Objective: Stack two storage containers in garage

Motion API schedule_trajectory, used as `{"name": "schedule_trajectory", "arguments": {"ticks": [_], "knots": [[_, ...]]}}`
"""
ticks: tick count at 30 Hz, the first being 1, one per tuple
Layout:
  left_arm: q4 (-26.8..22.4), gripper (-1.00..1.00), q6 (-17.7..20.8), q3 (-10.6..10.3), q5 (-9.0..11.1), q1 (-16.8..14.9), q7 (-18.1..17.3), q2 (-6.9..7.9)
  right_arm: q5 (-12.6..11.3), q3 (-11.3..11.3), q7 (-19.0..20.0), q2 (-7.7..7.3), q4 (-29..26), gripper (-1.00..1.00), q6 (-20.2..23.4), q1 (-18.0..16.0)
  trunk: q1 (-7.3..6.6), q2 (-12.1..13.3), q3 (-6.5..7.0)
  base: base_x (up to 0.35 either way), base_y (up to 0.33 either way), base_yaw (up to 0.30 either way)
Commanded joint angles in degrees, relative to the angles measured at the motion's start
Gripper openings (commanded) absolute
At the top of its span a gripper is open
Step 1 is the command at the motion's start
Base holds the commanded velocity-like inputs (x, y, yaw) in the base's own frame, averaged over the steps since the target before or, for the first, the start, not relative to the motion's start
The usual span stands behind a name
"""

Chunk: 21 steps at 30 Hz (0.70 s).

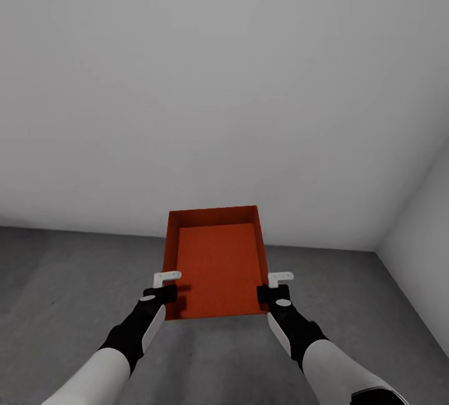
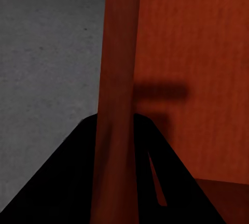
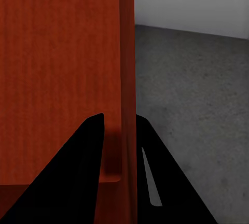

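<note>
Bare white walls meet a dark grey mottled floor (image 1: 75, 280); above it the orange-red ribbed rectangular bin (image 1: 218, 268) hangs, left gripper (image 1: 163, 287) and right gripper (image 1: 277, 287) each clamped on a side wall; lower both arms evenly, level, before letting go

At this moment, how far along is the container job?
Done: the robot is in the garage, with white walls and dark grey floor. In hand: one orange-red container is carried, the left claw pinching its left wall and the right claw its right wall. Left: set it down; no second container is visible, so stacking remains.
</note>
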Motion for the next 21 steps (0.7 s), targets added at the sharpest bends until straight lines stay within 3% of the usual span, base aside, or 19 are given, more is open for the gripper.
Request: {"name": "schedule_trajectory", "arguments": {"ticks": [1,21], "knots": [[-0.9,-1.0,-0.5,0.8,-0.2,-0.1,0.5,0.08,-0.1,-0.6,-0.6,-0.59,0.1,-1.0,0.3,0.0,0.02,-0.1,-0.17,0.0,0.0,0.0],[-0.9,-1.0,-0.5,0.8,-0.2,-0.1,0.5,0.08,-0.1,-0.6,-0.6,-0.61,0.1,-1.0,0.3,0.0,0.02,-0.1,-1.49,0.0,0.0,0.0]]}}
